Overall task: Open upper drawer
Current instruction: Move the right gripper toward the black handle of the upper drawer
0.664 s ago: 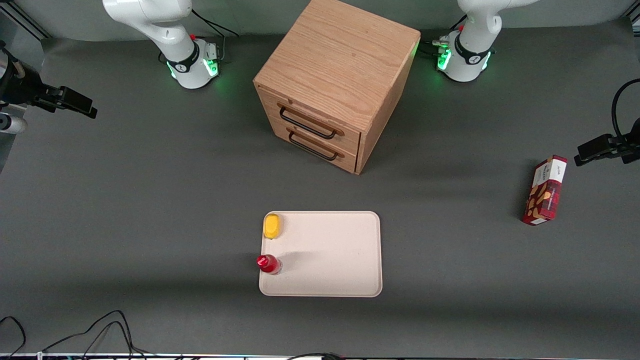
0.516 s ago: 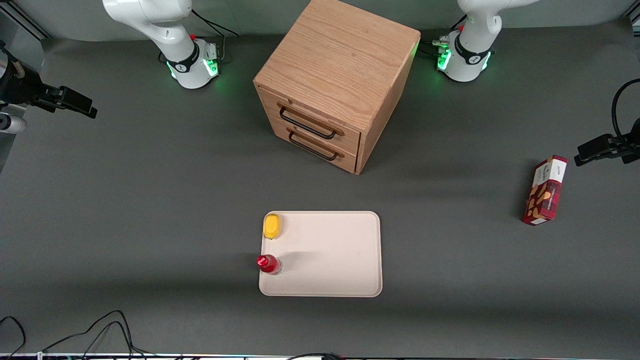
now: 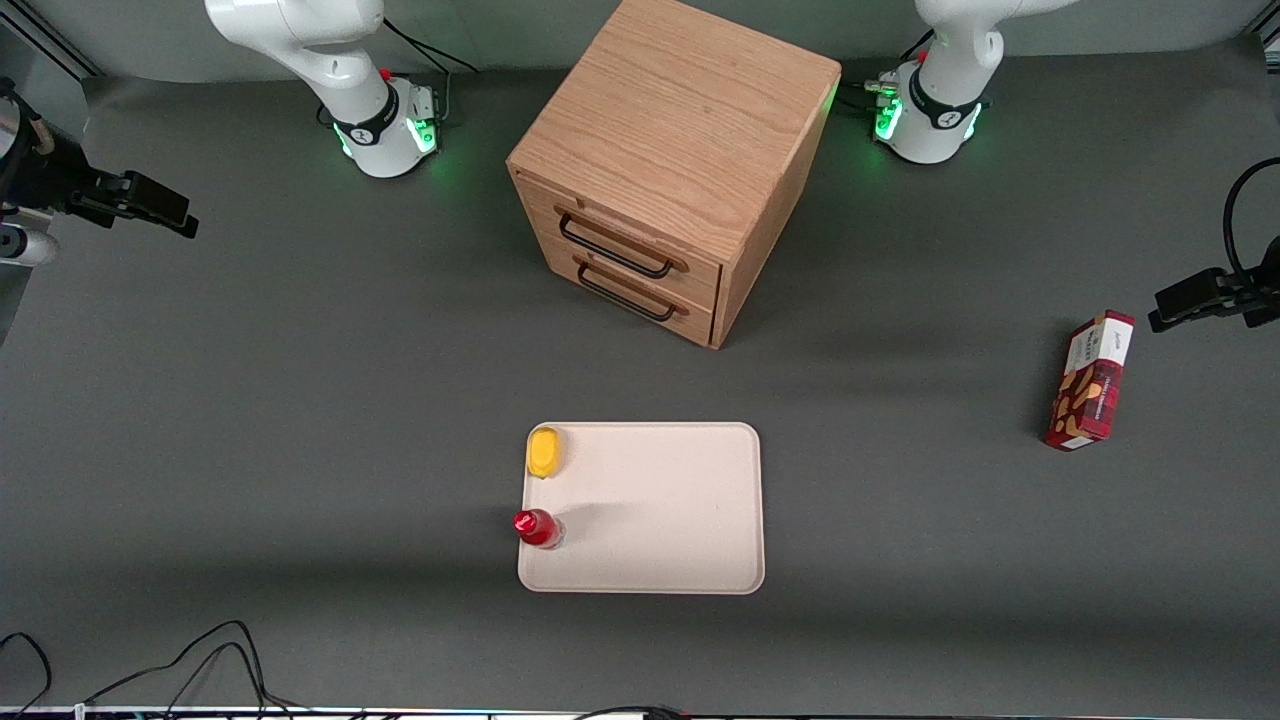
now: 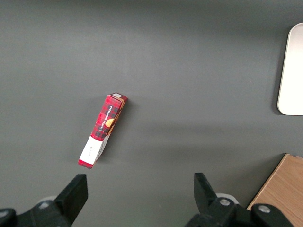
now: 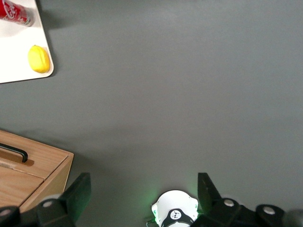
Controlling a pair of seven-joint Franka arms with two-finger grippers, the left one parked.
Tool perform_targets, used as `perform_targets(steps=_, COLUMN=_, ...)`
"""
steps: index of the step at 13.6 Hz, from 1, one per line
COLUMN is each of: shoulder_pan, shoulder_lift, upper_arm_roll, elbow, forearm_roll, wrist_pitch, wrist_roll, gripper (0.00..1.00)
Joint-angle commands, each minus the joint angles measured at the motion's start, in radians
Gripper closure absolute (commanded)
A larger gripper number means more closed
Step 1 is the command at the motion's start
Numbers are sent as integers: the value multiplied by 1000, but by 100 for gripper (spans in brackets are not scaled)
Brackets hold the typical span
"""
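Jaws spread wide, the gripper hangs high over bare table toward the working arm's end — well apart from the cabinet. The upper drawer sits flush (handle untouched); reach, grasp and pull all remain.

We note glossy white arm shells, a black ring with white logo, green light at the round base, and black cables at its 1 o'clock. Black gripper fingers spread apart, high above the table.
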Motion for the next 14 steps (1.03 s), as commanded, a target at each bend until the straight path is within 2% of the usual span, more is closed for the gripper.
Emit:
perform_targets(steps=1, shoulder_pan=19, shoulder_lift=15, upper_arm_roll=78, elbow=83, forearm_roll=36, wrist_pitch=-81, wrist_roll=-65, gripper=0)
perform_targets(steps=3, shoulder_pan=21, shoulder_lift=17, upper_arm_roll=110, elbow=104, forearm_roll=112, wrist_pitch=-120, wrist_roll=-68, gripper=0)
perform_targets(steps=5, shoulder_pan=24, shoulder_lift=35, upper_arm_roll=158, elbow=123, forearm_roll=161, wrist_pitch=-120, wrist_roll=-89, gripper=0)
perform_targets(steps=6, shoulder_pan=22, shoulder_lift=38, upper_arm_roll=170, elbow=126, forearm_roll=203, wrist_pitch=-120, wrist_roll=-161, gripper=0)
perform_targets(steps=9, shoulder_pan=22, shoulder_lift=116, upper_arm_roll=219, elbow=123, forearm_roll=293, wrist_pitch=-120, wrist_roll=-526, gripper=0)
perform_targets(steps=11, shoulder_pan=25, shoulder_lift=176, upper_arm_roll=226, elbow=126, forearm_roll=382, wrist_pitch=-103, wrist_roll=-593, gripper=0)
perform_targets(steps=12, shoulder_pan=26, shoulder_lift=211, upper_arm_roll=263, elbow=126, forearm_roll=396, wrist_pitch=-77, wrist_roll=-593, gripper=0)
perform_targets(steps=14, shoulder_pan=27, shoulder_lift=274, upper_arm_roll=368, elbow=124, forearm_roll=378, wrist_pitch=27, wrist_roll=-591, gripper=0)
